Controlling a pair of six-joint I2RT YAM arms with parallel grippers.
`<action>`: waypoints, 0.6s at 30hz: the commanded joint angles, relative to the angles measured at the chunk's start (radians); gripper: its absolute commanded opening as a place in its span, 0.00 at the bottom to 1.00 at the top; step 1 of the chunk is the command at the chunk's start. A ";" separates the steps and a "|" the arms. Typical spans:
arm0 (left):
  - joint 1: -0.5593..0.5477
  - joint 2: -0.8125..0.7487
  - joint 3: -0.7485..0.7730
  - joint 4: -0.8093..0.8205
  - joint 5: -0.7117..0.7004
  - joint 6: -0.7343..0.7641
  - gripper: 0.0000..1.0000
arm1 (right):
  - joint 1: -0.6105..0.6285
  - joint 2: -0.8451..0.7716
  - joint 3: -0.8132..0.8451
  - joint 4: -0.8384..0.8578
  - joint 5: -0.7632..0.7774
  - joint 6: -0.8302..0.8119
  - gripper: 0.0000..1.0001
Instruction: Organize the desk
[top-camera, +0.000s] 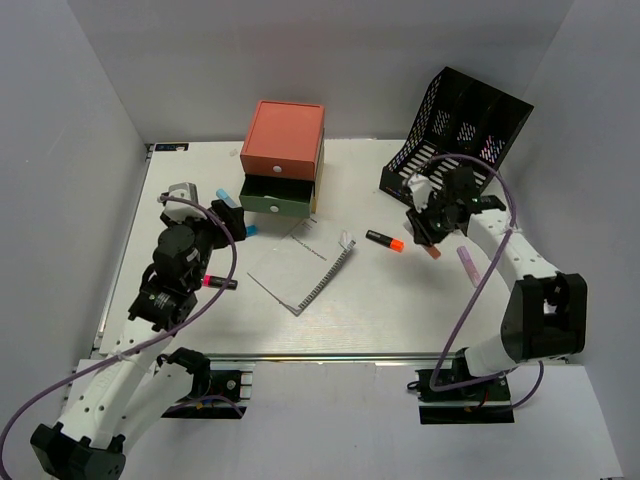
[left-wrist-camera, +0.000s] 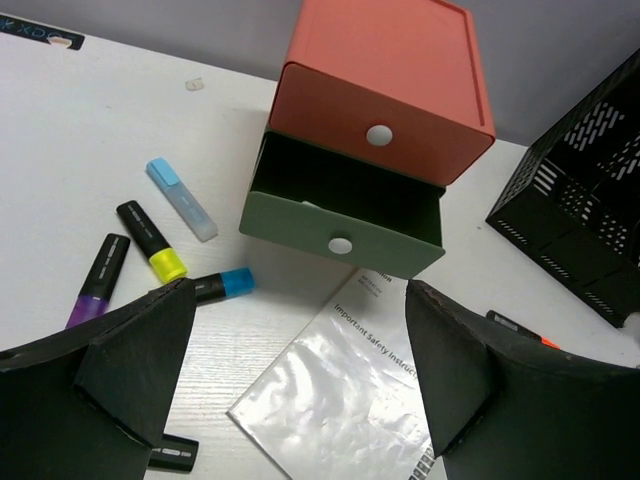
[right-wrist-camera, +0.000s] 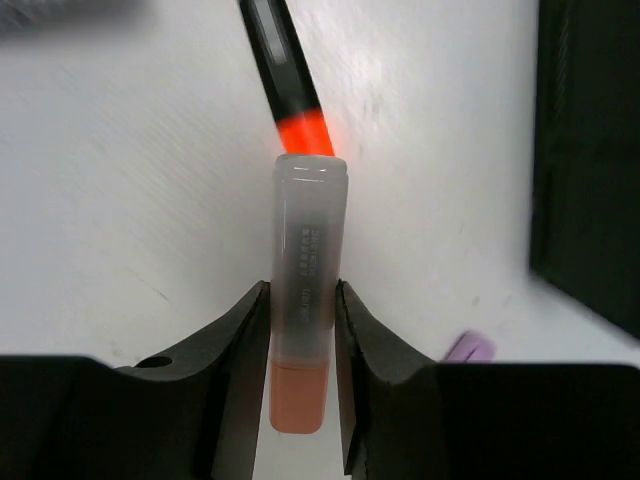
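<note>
Right hand (right-wrist-camera: 303, 315): yours is closed narrow on a clear highlighter (right-wrist-camera: 308, 260) with a peach cap. Both fingers (right-wrist-camera: 235, 350) press on its barrel, cap end toward the wrist. You cannot tell whether its far end touches anything below.

Left hand (left-wrist-camera: 300, 400): spread wide and empty, hanging above the left part of the surface, facing the drawer box.

Surface (top-camera: 400, 310): white tabletop lying under both your arms, with a metal rail along its near edge by the bases.

Drawer box (top-camera: 283, 160): at the back, near the centre. Its orange top drawer (left-wrist-camera: 385, 85) is shut; the green drawer (left-wrist-camera: 300, 228) below it is pulled open.

Black mesh file rack (top-camera: 458, 120): back right corner, just beyond your right hand.

Black marker with orange tip (right-wrist-camera: 290, 85): lying on the surface right ahead of the held highlighter.

Lilac item (right-wrist-camera: 468, 347): on the surface to the right of your right hand; too small to name.

Instruction booklet (left-wrist-camera: 330, 390): flat, in front of the green drawer, between your two hands.

Lying loose, left of the drawer box:
- pale blue highlighter (left-wrist-camera: 182, 200)
- black marker with yellow cap (left-wrist-camera: 152, 240)
- black marker with purple end (left-wrist-camera: 98, 283)
- black marker with blue cap (left-wrist-camera: 222, 286)

Pink-tipped marker (top-camera: 218, 283): on the surface beside your left arm.
</note>
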 joint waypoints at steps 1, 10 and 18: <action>0.004 0.008 0.015 -0.022 -0.050 -0.001 0.95 | 0.068 -0.036 0.154 -0.084 -0.139 -0.082 0.00; -0.005 0.032 0.007 -0.031 -0.127 0.008 0.95 | 0.352 0.108 0.531 -0.011 -0.170 -0.160 0.00; -0.005 0.054 0.004 -0.042 -0.161 0.013 0.95 | 0.542 0.287 0.723 0.175 -0.124 -0.249 0.00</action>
